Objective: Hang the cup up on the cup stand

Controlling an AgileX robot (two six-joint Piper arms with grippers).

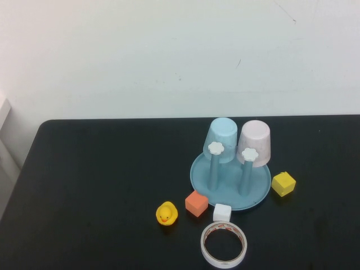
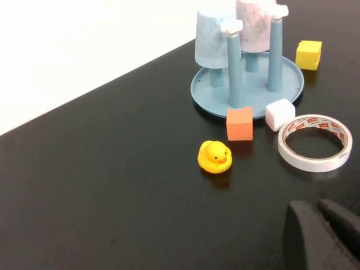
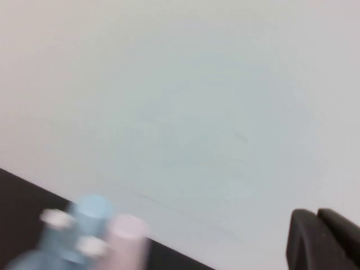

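The pale pink cup (image 1: 255,142) hangs upside down on a back peg of the cup stand (image 1: 202,173), a light blue dish with blue pegs topped by white flower caps. Beside it a light blue cup (image 1: 221,138) hangs the same way. The left wrist view shows the cup (image 2: 256,25) and stand (image 2: 292,79) from the side. My left gripper (image 2: 318,207) is shut and empty, raised over the black table, well short of the stand. My right gripper (image 3: 316,214) is shut and empty, raised, facing the white wall, with the cup (image 3: 128,239) blurred below. Neither arm shows in the high view.
Around the stand lie a yellow duck (image 1: 166,214), an orange cube (image 1: 196,203), a white cube (image 1: 221,212), a roll of tape (image 1: 224,244) and a yellow cube (image 1: 283,183). The black table (image 1: 90,185) ends at a white wall behind.
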